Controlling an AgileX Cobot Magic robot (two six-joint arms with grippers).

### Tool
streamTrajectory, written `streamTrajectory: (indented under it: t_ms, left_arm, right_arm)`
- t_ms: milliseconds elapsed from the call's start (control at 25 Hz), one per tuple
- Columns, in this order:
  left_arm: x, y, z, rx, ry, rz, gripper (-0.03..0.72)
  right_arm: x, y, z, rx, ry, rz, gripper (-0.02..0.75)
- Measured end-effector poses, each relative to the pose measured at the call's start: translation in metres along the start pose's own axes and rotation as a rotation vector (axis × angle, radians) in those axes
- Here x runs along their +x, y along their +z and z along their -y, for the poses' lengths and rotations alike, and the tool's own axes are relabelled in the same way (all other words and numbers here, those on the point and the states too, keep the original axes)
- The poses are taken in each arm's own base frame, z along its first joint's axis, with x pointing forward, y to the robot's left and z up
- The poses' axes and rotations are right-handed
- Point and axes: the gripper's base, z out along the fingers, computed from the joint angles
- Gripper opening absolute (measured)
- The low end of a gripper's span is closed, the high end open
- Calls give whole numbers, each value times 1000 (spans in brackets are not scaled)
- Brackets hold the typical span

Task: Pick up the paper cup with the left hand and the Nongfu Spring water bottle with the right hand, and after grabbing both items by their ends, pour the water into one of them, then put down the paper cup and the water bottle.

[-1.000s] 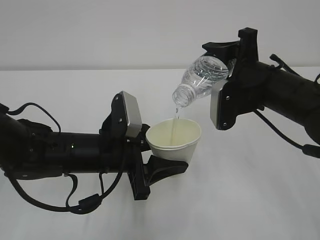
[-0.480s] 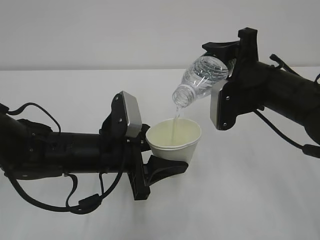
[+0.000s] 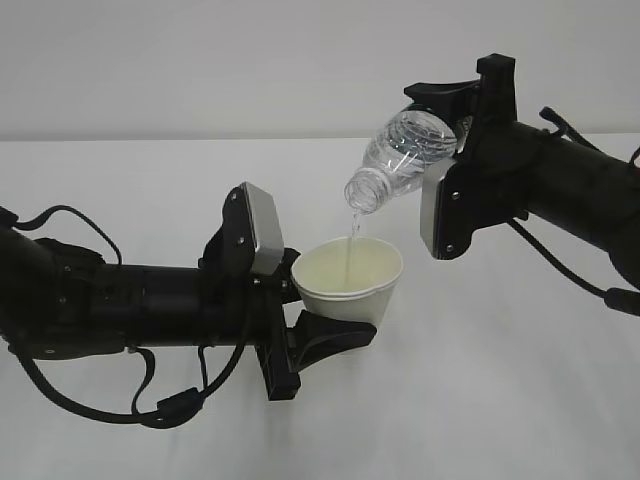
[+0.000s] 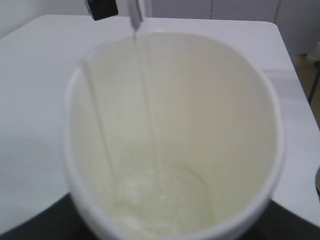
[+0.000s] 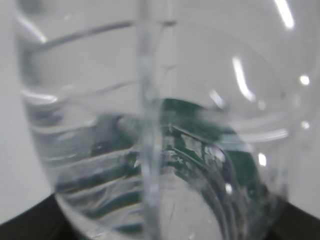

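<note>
Two black robot arms are meeting above a white worktop [image 3: 520, 400] as water passes from bottle to cup. The right hand's tool [image 3: 450, 105] is gripping the Nongfu Spring water bottle [image 3: 400, 158] by its base end, its jaws pressing on the clear plastic, and is holding it tilted with the open mouth pointing down and to the left, up in the air just above the cup. A thin stream of water [image 3: 350, 238] is falling from the mouth into the paper cup [image 3: 350, 283].

The left hand's tool [image 3: 305, 305] is clasping the paper cup from the side near its bottom, one black finger [image 3: 335, 340] showing under the cup wall, and is holding it upright, clear of the worktop. A grey-silver plate [image 3: 262, 228] is sitting on the left arm just behind the cup.

From the left wrist, the cup's cream inside is filling the view, with the stream running down to a shallow pool of water at the bottom. From the right wrist, the bottle's clear wall is filling the view, with water and the dark green label [image 5: 220, 150] showing through it, blurred.
</note>
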Motion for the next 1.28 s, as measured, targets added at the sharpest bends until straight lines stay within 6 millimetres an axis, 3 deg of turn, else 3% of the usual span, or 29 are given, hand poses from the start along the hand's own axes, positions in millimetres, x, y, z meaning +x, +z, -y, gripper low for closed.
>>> streamTrajectory:
  t_ms: [1280]
  left_arm:
    - [0, 0, 0, 0, 0, 0, 400]
  right_arm:
    - [-1, 0, 1, 12, -16, 16, 471]
